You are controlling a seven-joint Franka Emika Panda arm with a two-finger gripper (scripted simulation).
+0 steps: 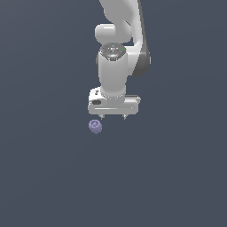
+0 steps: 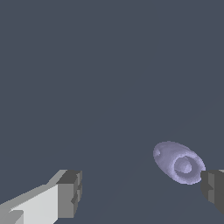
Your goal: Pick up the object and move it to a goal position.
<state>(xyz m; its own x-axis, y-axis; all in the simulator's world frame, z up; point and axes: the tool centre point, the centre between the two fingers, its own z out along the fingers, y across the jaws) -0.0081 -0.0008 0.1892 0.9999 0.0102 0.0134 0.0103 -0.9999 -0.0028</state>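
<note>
1. A white robot arm (image 1: 116, 48) is seen in the exterior view, reaching down from the 12 o'clock edge over a plain dark grey-blue surface (image 1: 177, 177).

2. The gripper (image 1: 112, 118) is carried at the arm's lower end, pointing downward, with two short fingertips (image 1: 101, 117) shown under the wide white hand body.

3. The jaws are held apart: a clear gap is seen between the two tips in the exterior view, and in the wrist view the two dark finger pads (image 2: 70, 192) are set wide apart with bare surface between them.

4. Nothing is gripped between the pads.

5. The object (image 1: 95, 126), a small lavender-purple rounded lump with a spiral-like hollow, is found on the surface at about 7 o'clock from the gripper in the exterior view, just beside the fingertip toward the exterior view's left and slightly outside it.

6. In the wrist view the object (image 2: 178, 162) is shown as an elongated purple form with a round hollow, lying close to one of the finger pads but apart from it; it is not centred in the gap between the pads.

7. Whether the fingertips touch the surface cannot be told from either view.
</note>
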